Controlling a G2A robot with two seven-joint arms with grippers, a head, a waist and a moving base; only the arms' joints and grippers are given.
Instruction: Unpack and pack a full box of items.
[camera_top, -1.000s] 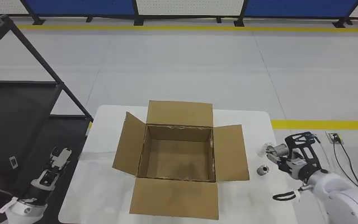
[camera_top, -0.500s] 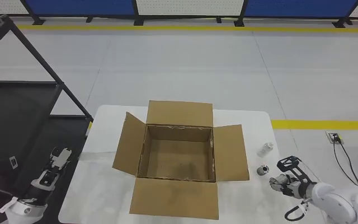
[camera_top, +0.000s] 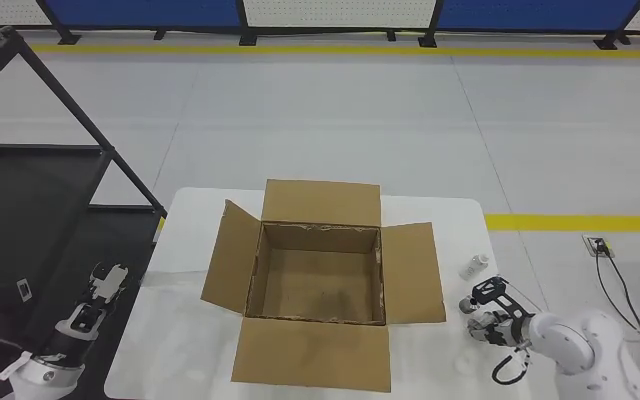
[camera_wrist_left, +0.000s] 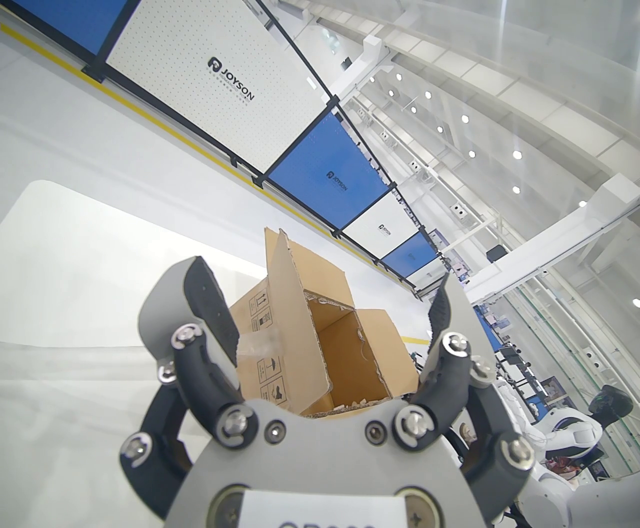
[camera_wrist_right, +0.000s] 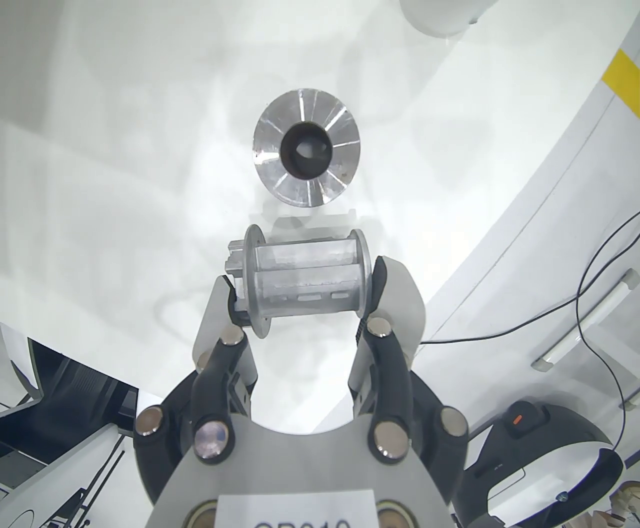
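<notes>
An open cardboard box (camera_top: 318, 285) stands mid-table with its flaps spread and nothing visible inside. To its right, my right gripper (camera_top: 484, 322) (camera_wrist_right: 305, 295) is shut on a grey metal spool (camera_wrist_right: 304, 286), held by its end flanges just above the white table (camera_top: 185, 300). A round metal cone part with a dark bore (camera_wrist_right: 306, 148) (camera_top: 467, 303) stands on the table just beyond the spool. My left gripper (camera_wrist_left: 322, 275) (camera_top: 103, 280) hangs open and empty off the table's left side, facing the box (camera_wrist_left: 320, 345).
A small white bottle (camera_top: 474, 265) stands upright near the table's right edge, behind the cone part. A black frame (camera_top: 90, 150) stands left of the table. A cable (camera_wrist_right: 590, 280) trails on the floor past the right edge.
My right gripper has left the spot beside the white bottle, dropped toward the table's near edge, then shifted left up to the cone part. The left arm has not moved.
</notes>
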